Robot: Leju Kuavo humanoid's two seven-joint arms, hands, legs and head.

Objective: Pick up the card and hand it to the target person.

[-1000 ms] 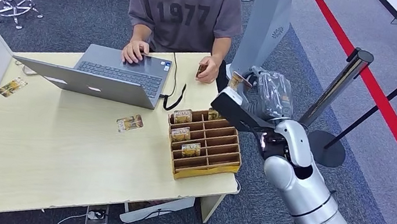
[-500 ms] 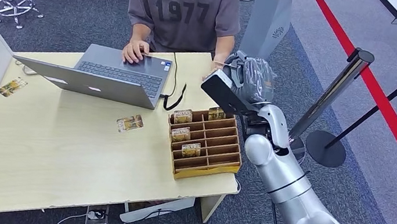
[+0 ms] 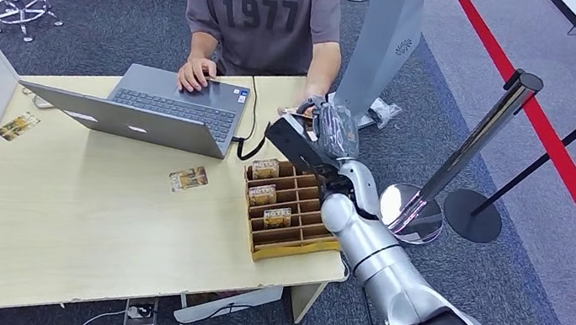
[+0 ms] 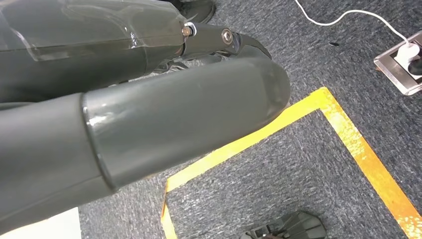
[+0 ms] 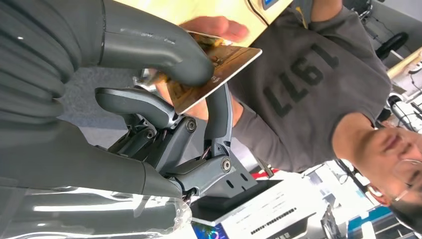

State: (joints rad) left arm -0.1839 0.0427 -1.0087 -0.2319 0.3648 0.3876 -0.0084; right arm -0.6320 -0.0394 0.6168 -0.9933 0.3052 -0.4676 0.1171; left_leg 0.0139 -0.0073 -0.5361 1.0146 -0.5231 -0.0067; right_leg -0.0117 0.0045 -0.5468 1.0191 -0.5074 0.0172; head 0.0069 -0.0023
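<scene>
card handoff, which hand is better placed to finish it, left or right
Right. The right hand already pinches the card and is stretched over the table toward the person's hand. The left hand hangs by the floor, holding nothing.

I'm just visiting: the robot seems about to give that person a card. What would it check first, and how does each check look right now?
1. Card held: ok, pinched between the thumb and fingers of the right robot hand.
2. Card near the person's hand: ok, that hand is at the card's far edge.
3. Person has taken hold: cannot tell.
4. Person looking at the card: cannot tell.
5. Arm clear of the wooden tray: ok, it passes above.
6. Left robot hand out of the way: ok, it hangs over the floor.
</scene>
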